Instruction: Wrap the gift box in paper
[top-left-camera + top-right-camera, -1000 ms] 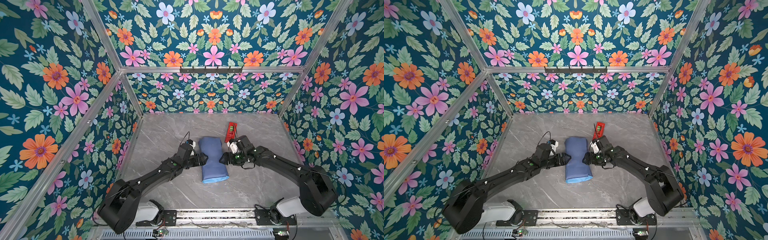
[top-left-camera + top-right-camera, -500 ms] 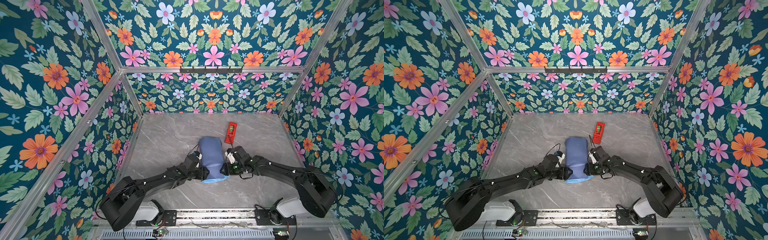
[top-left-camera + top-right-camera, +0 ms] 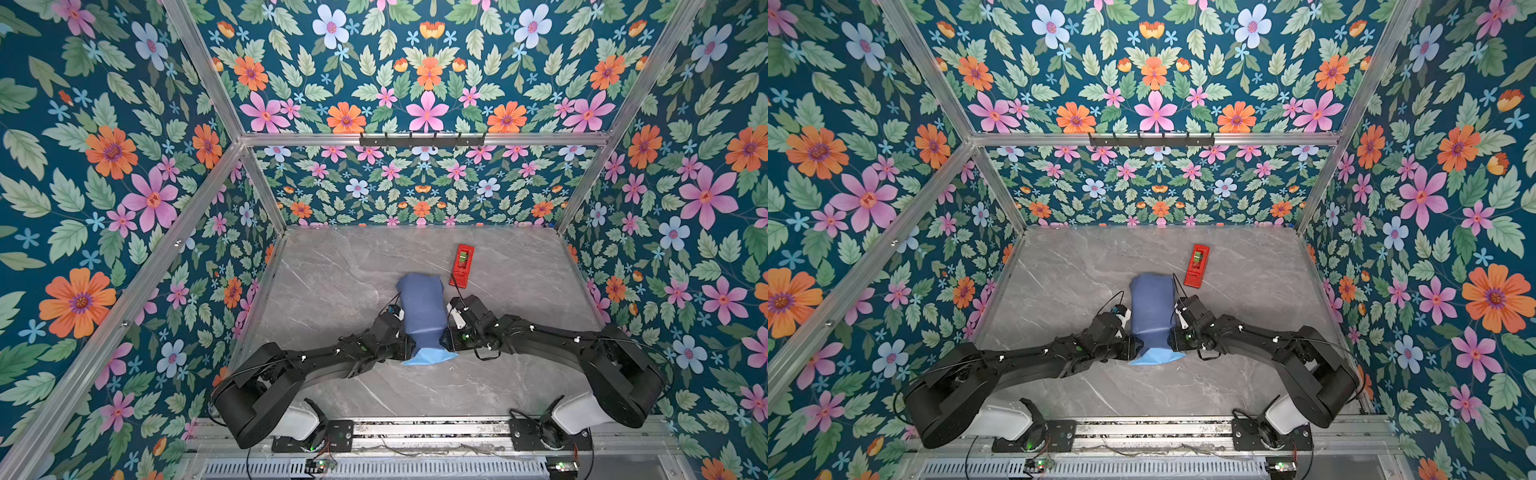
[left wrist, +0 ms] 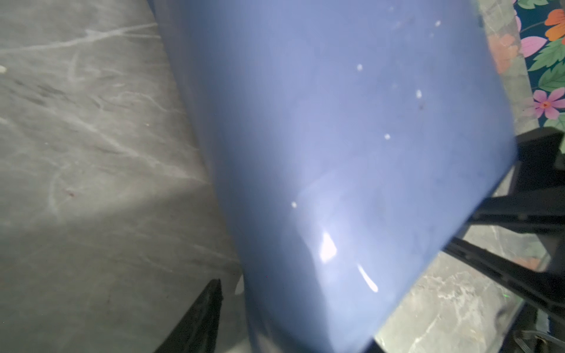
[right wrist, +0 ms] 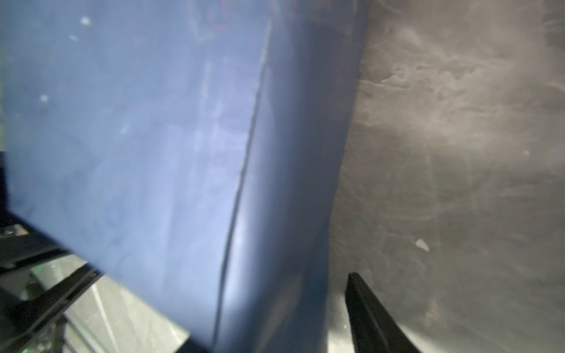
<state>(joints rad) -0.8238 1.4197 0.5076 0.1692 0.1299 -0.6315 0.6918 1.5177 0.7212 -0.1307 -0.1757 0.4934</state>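
Observation:
The paper [image 3: 422, 307] [image 3: 1152, 303] lies as a slate-blue bundle mid-table, and a light-blue flap [image 3: 428, 357] fans out at its near end. The gift box is hidden, presumably inside it. My left gripper [image 3: 409, 347] presses the bundle's near left side and my right gripper [image 3: 446, 338] its near right side, where the paper is pinched narrow. In the left wrist view one black finger [image 4: 201, 318] stands a little off the paper [image 4: 351, 152], which hides the other finger. The right wrist view is alike, with one finger [image 5: 370, 318] beside the paper [image 5: 137, 137]. Both jaws stand apart.
A narrow red tape dispenser [image 3: 462, 266] [image 3: 1197, 266] lies just beyond the bundle's far right corner. Floral walls close in the grey marble table [image 3: 332, 282] on three sides. The arm bases sit on a rail [image 3: 415, 430] at the near edge.
Both grippers moved from the bundle's middle toward its near end and narrowed their jaws. The near end of the paper is now squeezed in, with the light-blue flap sticking out.

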